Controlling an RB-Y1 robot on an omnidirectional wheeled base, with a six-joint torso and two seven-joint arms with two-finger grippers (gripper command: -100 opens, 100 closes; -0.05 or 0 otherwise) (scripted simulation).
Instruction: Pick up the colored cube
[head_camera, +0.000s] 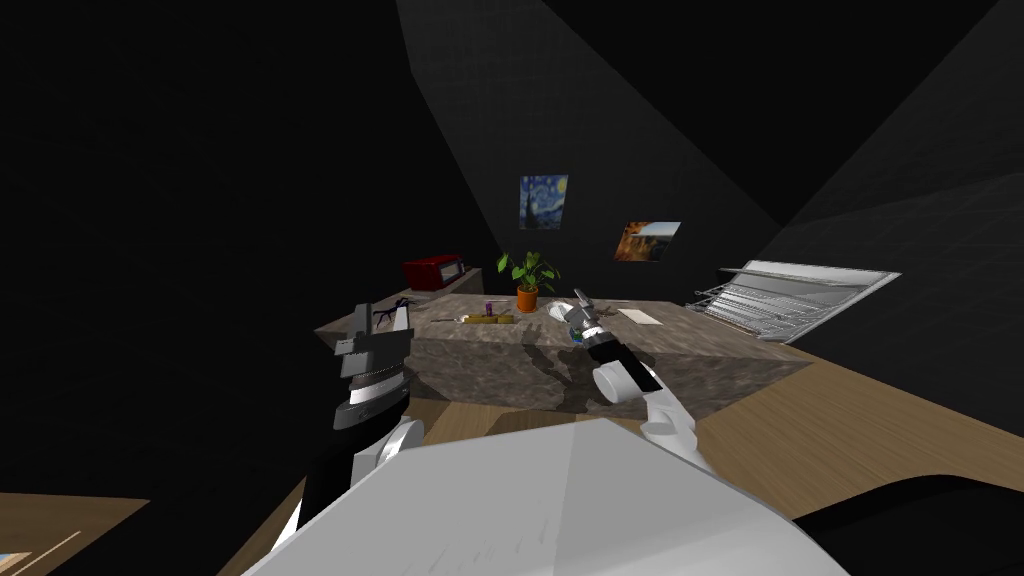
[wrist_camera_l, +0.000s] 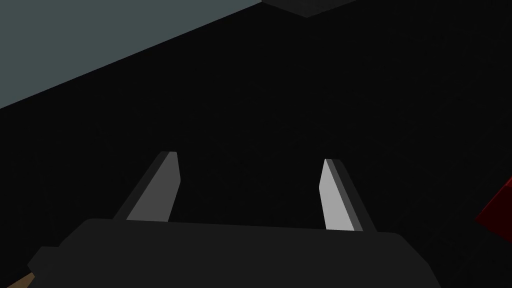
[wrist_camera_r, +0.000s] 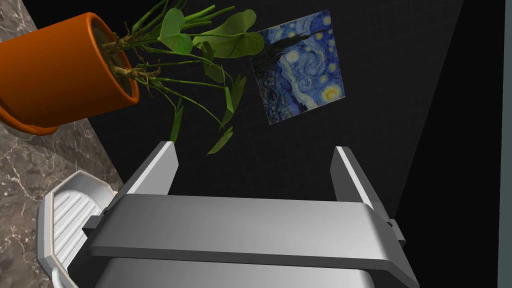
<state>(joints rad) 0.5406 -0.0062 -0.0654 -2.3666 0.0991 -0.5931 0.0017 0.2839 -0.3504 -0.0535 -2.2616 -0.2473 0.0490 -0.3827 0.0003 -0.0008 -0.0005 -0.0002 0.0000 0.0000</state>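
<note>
You're looking into a dark room with near-black walls and a wood-plank floor (head_camera: 880, 420) running along the right. A big counter (head_camera: 690, 345) is sitting in the middle, its stone top brown-grey and veined with white like marble. On the far right end a wire rack (head_camera: 790, 295) is lying pale and slatted. Two paintings are hanging on the back wall: a blue swirly night sky (wrist_camera_r: 300, 65) and an orange landscape (head_camera: 646, 240). A boxy red thing (head_camera: 433, 270) is standing at the far left corner.

Mid-counter, a leafy plant (head_camera: 527, 272) is growing out of a round orange pot (wrist_camera_r: 60, 70). A white ribbed dish (wrist_camera_r: 60, 225) is lying just beside the pot, with a flat yellow board (head_camera: 488, 319) to the pot's left.

The right gripper (wrist_camera_r: 256, 147) is hanging over the dish with its fingers spread apart, nothing between them. The left gripper (wrist_camera_l: 248, 156) is hovering by the counter's left end, fingers apart too.

The cube? Can't pick it out for sure. There's a small bluish speck (head_camera: 573, 338) under the right gripper.
</note>
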